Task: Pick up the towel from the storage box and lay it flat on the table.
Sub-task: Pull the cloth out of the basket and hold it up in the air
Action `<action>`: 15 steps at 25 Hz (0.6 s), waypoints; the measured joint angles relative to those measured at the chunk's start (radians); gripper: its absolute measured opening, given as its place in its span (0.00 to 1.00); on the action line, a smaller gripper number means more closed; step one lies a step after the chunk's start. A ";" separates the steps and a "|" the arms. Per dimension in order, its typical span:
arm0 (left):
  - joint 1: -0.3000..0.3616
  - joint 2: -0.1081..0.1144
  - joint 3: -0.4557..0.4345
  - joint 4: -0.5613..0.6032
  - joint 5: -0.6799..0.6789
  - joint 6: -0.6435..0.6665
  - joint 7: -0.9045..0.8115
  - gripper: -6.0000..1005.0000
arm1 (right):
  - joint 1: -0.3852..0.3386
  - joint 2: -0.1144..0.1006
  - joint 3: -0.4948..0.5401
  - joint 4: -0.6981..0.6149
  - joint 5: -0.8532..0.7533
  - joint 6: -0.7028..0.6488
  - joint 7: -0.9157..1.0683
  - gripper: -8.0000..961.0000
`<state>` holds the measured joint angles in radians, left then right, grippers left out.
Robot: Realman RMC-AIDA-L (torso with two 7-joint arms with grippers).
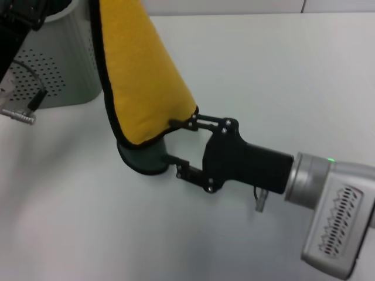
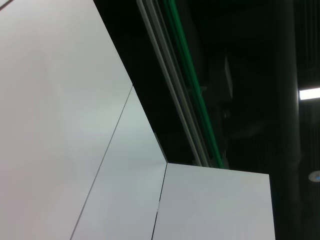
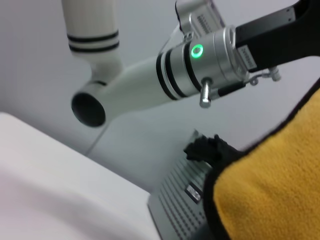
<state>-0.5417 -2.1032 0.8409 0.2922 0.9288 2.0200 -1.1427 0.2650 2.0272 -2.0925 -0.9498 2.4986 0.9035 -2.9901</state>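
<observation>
The towel is hanging clear of the storage box, being spread. The right gripper is reaching its lower corner, fingers spread around it; it likely needs to pinch next. The left gripper is shut.

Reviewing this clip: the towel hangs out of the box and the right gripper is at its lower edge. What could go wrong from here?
1. The towel hangs folded, its dark green bottom hanging above the table. The right gripper stands open around only the lower edge, so it may grab a fold and spread it unevenly.
2. The storage box sits close behind; a sideways pull could drag cloth against it.
3. The left gripper is above the frame, so its hold is unverified.
</observation>
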 joint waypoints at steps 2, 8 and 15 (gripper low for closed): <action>-0.005 0.000 0.000 -0.005 0.000 0.000 0.001 0.02 | 0.004 0.001 -0.003 -0.026 0.001 -0.044 0.000 0.53; -0.016 0.000 -0.002 -0.012 -0.001 -0.001 0.001 0.02 | 0.000 0.001 -0.007 -0.088 -0.004 -0.113 -0.001 0.53; -0.021 -0.001 -0.004 -0.014 -0.001 -0.008 0.002 0.02 | 0.007 0.001 0.032 -0.127 0.004 -0.132 -0.002 0.53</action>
<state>-0.5629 -2.1038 0.8369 0.2777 0.9280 2.0124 -1.1412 0.2724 2.0278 -2.0603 -1.0765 2.5028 0.7714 -2.9924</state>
